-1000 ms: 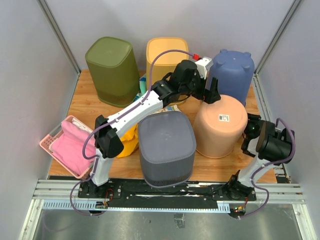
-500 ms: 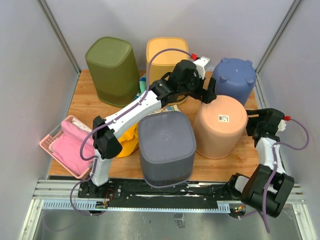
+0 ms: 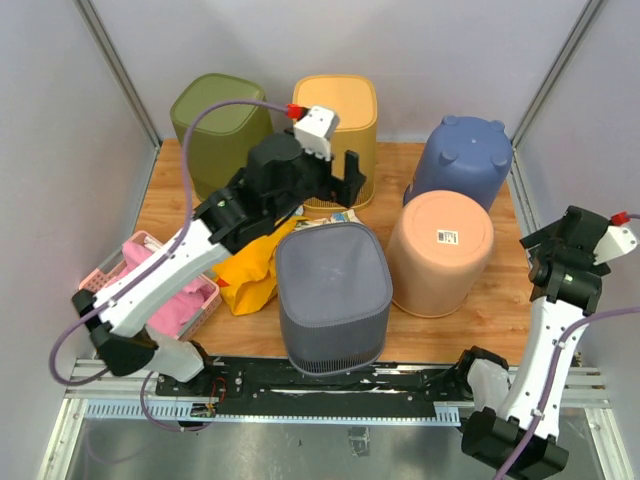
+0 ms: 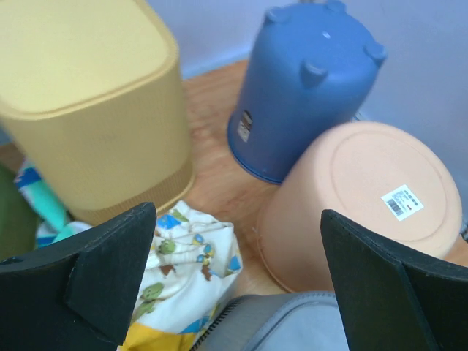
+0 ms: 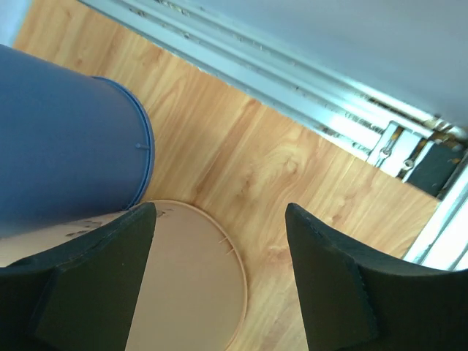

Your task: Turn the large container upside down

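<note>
A big blue container [image 3: 462, 160] stands upside down at the back right, its small feet up; it also shows in the left wrist view [image 4: 307, 80] and the right wrist view [image 5: 58, 146]. A peach container [image 3: 440, 250] stands upside down just in front of it. My left gripper [image 3: 345, 180] is open and empty, raised between the yellow container [image 3: 335, 130] and the grey container [image 3: 332, 295], well left of the blue one. My right gripper [image 3: 540, 250] is open and empty, beside the peach container's right side near its rim [image 5: 234, 270].
An olive container [image 3: 215, 130] stands at the back left. A pink basket [image 3: 100, 290] with pink cloth sits at the left edge. Yellow and patterned cloth [image 4: 183, 270] lies between the yellow and grey containers. A metal rail [image 5: 292, 80] borders the table's right side.
The blue container went from tilted to standing flat, upside down. My left gripper drew back from it to the left. My right arm swung out and up at the right edge.
</note>
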Robot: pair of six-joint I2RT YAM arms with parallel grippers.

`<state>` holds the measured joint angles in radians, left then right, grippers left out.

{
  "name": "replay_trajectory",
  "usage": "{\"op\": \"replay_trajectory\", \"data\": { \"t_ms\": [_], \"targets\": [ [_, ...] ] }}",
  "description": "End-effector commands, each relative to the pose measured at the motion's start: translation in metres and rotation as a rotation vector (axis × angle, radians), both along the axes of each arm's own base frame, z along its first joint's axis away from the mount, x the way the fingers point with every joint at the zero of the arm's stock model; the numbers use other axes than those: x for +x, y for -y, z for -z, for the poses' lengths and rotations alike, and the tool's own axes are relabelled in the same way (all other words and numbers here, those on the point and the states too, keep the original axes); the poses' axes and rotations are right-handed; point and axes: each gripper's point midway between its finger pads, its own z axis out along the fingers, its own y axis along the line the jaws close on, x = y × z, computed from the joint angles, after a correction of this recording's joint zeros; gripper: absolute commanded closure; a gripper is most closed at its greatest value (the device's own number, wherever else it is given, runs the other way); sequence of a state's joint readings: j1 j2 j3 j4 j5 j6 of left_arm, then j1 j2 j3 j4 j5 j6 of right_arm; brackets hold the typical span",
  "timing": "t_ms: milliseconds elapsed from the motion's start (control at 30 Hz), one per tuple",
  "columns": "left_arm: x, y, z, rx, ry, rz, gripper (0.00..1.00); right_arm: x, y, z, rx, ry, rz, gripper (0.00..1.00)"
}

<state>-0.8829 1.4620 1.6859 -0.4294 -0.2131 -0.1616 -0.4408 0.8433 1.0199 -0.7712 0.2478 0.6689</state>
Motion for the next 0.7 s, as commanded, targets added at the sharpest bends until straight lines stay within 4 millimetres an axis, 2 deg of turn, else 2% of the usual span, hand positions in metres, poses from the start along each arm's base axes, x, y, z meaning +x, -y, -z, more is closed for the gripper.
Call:
{"op": "replay_trajectory", "data": {
  "t_ms": [0,100,200,267,333,433,667],
  "targets": [
    [0.008,-0.069,-0.029,-0.097,0.068,-0.221,0.01,-0.02,-0.001,-0.045,-0.129,-0.052,-0.067,0.28],
    [0.004,-0.113,-0.041,-0.178,0.09,-0.307,0.01,0.005,-0.017,-0.095,-0.171,0.089,-0.205,0.28],
    [-0.002,-0.152,-0.048,-0.216,0.128,-0.425,0.01,0.028,-0.046,-0.149,-0.219,0.27,-0.394,0.28],
    [-0.009,-0.167,-0.053,-0.253,0.143,-0.463,0.01,0.04,-0.067,-0.179,-0.246,0.391,-0.51,0.28],
    [-0.015,-0.173,-0.054,-0.281,0.149,-0.475,0.01,0.047,-0.083,-0.201,-0.257,0.489,-0.587,0.28],
    [-0.02,-0.178,-0.053,-0.311,0.151,-0.479,0.01,0.053,-0.091,-0.215,-0.259,0.544,-0.624,0.28],
    [-0.022,-0.18,-0.054,-0.349,0.155,-0.482,0.01,0.059,-0.087,-0.21,-0.253,0.538,-0.6,0.28]
  ]
}}
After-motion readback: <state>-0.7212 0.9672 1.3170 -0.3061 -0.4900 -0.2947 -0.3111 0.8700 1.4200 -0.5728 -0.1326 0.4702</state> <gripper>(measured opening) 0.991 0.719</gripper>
